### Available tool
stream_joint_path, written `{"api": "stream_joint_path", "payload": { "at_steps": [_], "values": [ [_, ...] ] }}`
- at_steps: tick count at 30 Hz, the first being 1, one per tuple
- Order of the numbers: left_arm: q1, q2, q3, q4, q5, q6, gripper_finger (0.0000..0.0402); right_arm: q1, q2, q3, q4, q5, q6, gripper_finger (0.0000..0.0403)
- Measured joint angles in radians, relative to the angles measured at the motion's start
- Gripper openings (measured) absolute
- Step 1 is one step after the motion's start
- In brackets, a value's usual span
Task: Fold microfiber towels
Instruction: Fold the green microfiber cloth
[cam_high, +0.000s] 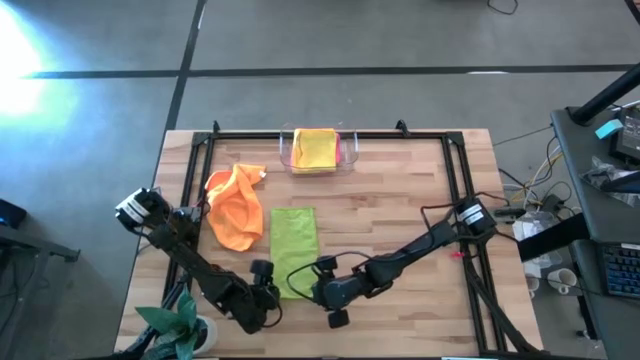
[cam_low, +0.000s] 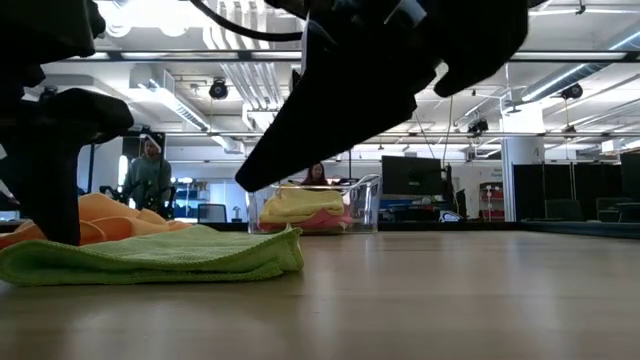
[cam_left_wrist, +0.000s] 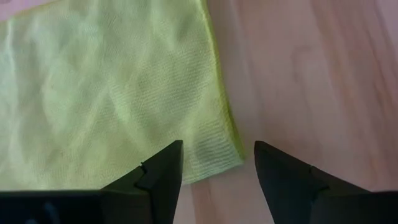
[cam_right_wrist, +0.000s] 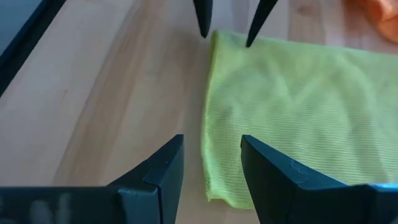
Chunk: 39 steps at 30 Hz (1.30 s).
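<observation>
A lime green towel (cam_high: 293, 248) lies flat on the table as a long folded strip; it also shows in the low view (cam_low: 160, 255). My left gripper (cam_left_wrist: 217, 162) is open low over its near left corner (cam_left_wrist: 229, 155), one finger over the cloth and one over bare wood. My right gripper (cam_right_wrist: 211, 155) is open over its near right corner (cam_right_wrist: 211, 186). A crumpled orange towel (cam_high: 237, 205) lies left of the green one. A yellow towel (cam_high: 315, 148) lies on a pink one in the clear tray (cam_high: 288, 152). A second lime green towel is not in view. My left gripper points down at the green towel's near left corner, and in the low view a dark finger (cam_low: 50, 190) reaches down to the cloth; I cannot tell whether it touches it.
The clear tray stands at the table's far edge, in the middle. A black frame (cam_high: 460, 190) runs along the table's left, far and right sides. A green plant (cam_high: 180, 325) stands at the near left corner. Bare wood lies right of the green towel. People show in the room beyond.
</observation>
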Motion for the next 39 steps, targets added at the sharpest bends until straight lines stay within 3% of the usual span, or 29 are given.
{"api": "stream_joint_path", "payload": {
  "at_steps": [12, 18, 22, 28, 33, 39],
  "values": [
    [0.003, 0.063, 0.004, 0.041, 0.003, -0.008, 0.0183, -0.020, 0.028, -0.002, 0.001, -0.073, -0.003, 0.0151],
    [0.010, 0.067, 0.010, 0.048, -0.017, -0.008, 0.0180, -0.020, 0.057, -0.003, -0.018, -0.048, -0.011, 0.0150],
    [0.020, 0.069, 0.010, 0.045, -0.028, -0.009, 0.0154, -0.032, 0.066, -0.003, -0.014, -0.045, -0.017, 0.0150],
    [0.035, 0.071, 0.007, 0.060, -0.027, -0.007, 0.0080, -0.045, 0.088, -0.003, -0.012, -0.067, -0.017, 0.0147],
    [0.043, 0.072, 0.005, 0.068, -0.029, -0.006, 0.0028, -0.048, 0.096, -0.002, -0.010, -0.092, 0.019, 0.0115],
    [0.058, 0.072, 0.006, 0.082, -0.026, -0.007, 0.0004, -0.047, 0.093, -0.002, -0.015, -0.098, 0.042, 0.0027]
  ]
}}
